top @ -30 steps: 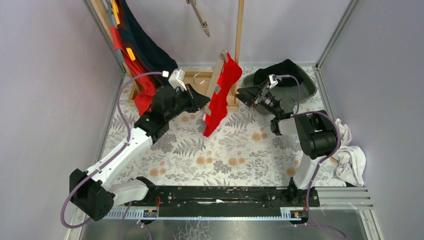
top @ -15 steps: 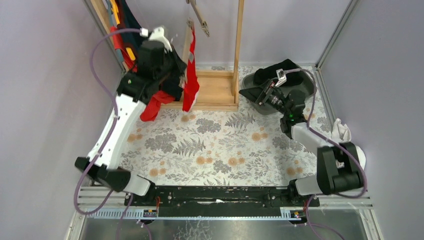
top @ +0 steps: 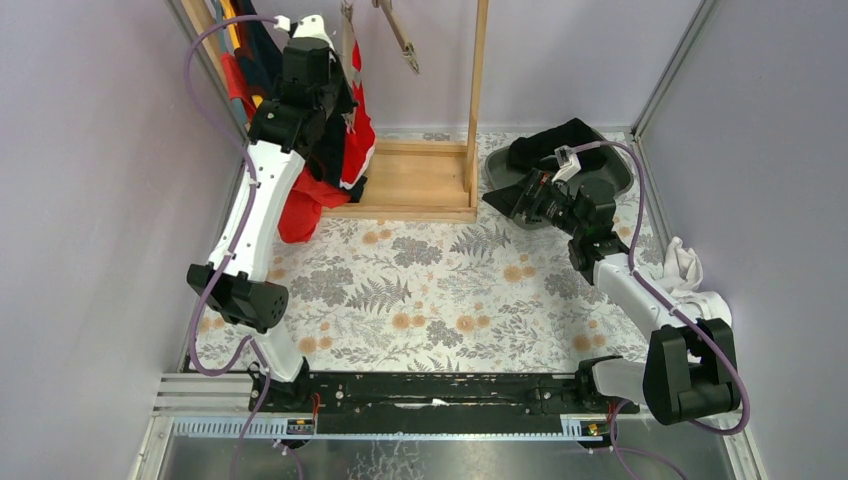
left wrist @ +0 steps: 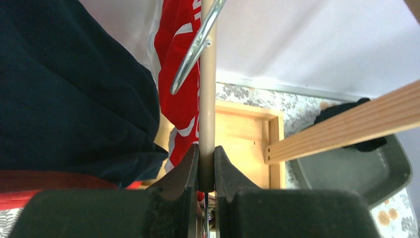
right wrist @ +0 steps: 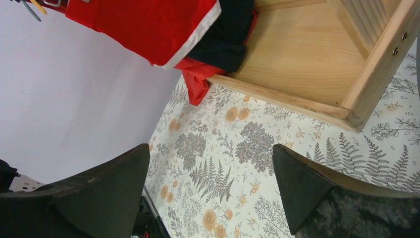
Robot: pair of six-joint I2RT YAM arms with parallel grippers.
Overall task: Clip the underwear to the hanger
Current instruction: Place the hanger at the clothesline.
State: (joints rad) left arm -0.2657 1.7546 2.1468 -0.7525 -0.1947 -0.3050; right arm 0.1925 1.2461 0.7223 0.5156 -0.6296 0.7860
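Observation:
The red underwear (top: 357, 112) with white trim hangs from the hanger (top: 347, 22), high at the back left by the wooden rack. My left gripper (top: 335, 92) is raised there. In the left wrist view it (left wrist: 206, 166) is shut on the hanger's grey-beige bar (left wrist: 207, 99). The metal hook (left wrist: 195, 47) crosses the bar above, and the underwear (left wrist: 179, 89) hangs just behind. My right gripper (top: 503, 197) hovers open over the floral table near the grey bin. Nothing lies between its fingers in the right wrist view (right wrist: 210, 151).
A wooden rack post (top: 478, 90) rises from its base board (top: 420, 182). Navy and red garments (top: 262, 70) hang at the far left. Another hanger (top: 400, 35) dangles at the top. A grey bin (top: 606, 178) holds a black garment (top: 555, 140). White cloth (top: 697, 292) lies at the right.
My left arm has swung up and to the left, carrying the hanger and red underwear from over the table to the rack's top. The right gripper has only shifted and turned a little, still open.

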